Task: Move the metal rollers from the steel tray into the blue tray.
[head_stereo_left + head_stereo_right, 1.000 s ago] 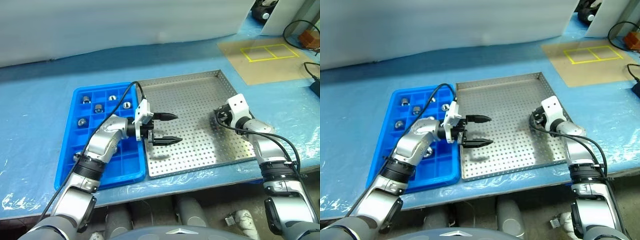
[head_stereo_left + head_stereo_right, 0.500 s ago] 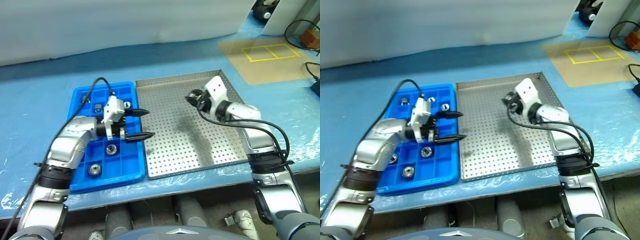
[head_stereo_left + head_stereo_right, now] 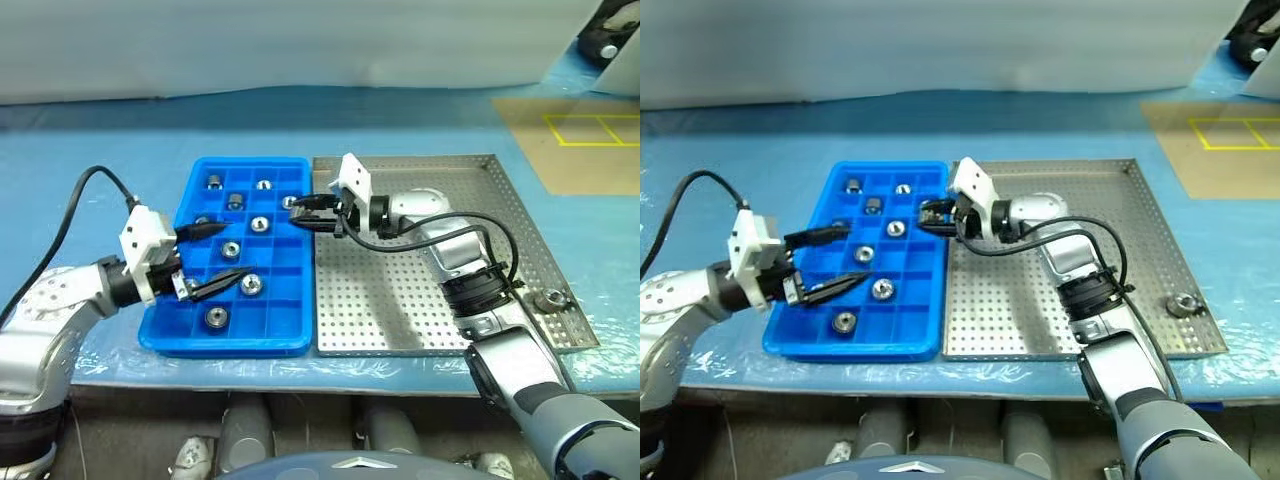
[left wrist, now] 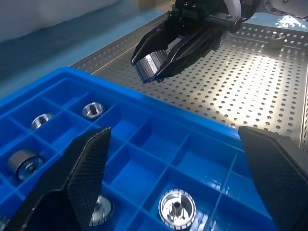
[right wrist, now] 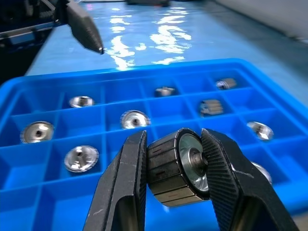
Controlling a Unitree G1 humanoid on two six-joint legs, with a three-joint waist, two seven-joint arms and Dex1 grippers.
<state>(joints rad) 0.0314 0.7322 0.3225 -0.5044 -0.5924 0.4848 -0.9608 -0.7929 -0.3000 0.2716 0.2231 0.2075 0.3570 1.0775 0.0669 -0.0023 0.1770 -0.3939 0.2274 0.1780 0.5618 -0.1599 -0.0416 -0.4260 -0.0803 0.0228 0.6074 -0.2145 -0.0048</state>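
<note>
The blue tray [image 3: 245, 344] lies left of the steel tray [image 3: 420, 300] and holds several metal rollers [image 3: 259, 224] in its compartments. My right gripper [image 3: 303, 214] reaches left over the blue tray's right edge and is shut on one metal roller [image 5: 178, 166], which shows between its fingers [image 5: 122, 192]. In the left wrist view that right gripper [image 4: 147, 67] hangs above the seam between the two trays. My left gripper [image 3: 235, 253] stands open over the blue tray's left front part with nothing in it. One more roller [image 3: 547, 298] lies at the steel tray's right front corner.
Blue sheeting [image 3: 100, 140] covers the table around both trays. A tan mat with yellow square outlines [image 3: 590, 130] lies at the far right. A black cable [image 3: 85, 185] loops from my left wrist.
My right gripper has swung left from the steel tray's right side to the blue tray's edge. My left gripper has drawn back left off the steel tray. The camera has also turned.
</note>
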